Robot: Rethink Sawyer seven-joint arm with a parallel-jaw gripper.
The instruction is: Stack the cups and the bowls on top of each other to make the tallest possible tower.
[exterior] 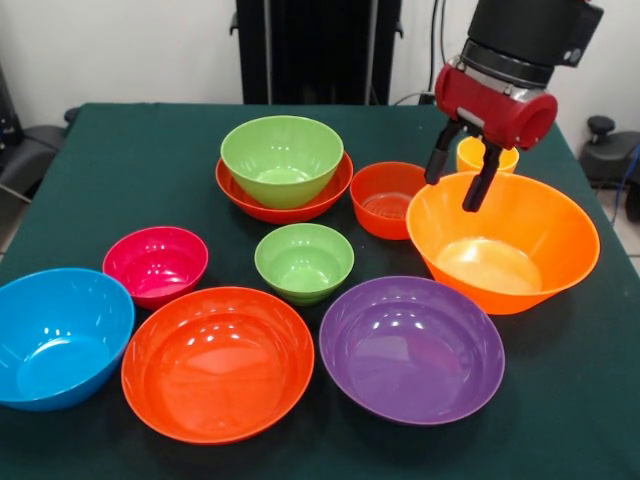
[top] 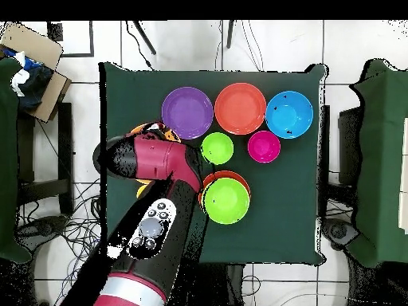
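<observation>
My gripper point(exterior: 460, 175) hangs over the far rim of the large orange bowl point(exterior: 510, 250) at the right. One fingertip point(exterior: 437, 165) is outside the rim and the other is inside; the fingers look open around it. The bowl rests on the table. A yellow-orange cup point(exterior: 500, 158) stands just behind the gripper. A medium lime green bowl point(exterior: 283, 158) sits nested in a wide red-orange bowl point(exterior: 240, 190) at the back middle; the pair also shows in the overhead view point(top: 226, 200). In the overhead view my arm point(top: 159, 163) hides the orange bowl and the cup.
On the green table point(exterior: 120, 160) stand a small red-orange bowl point(exterior: 385, 200), a small lime green bowl point(exterior: 304, 262), a magenta bowl point(exterior: 156, 265), a blue bowl point(exterior: 60, 335), a large red-orange bowl point(exterior: 217, 360) and a purple bowl point(exterior: 412, 348).
</observation>
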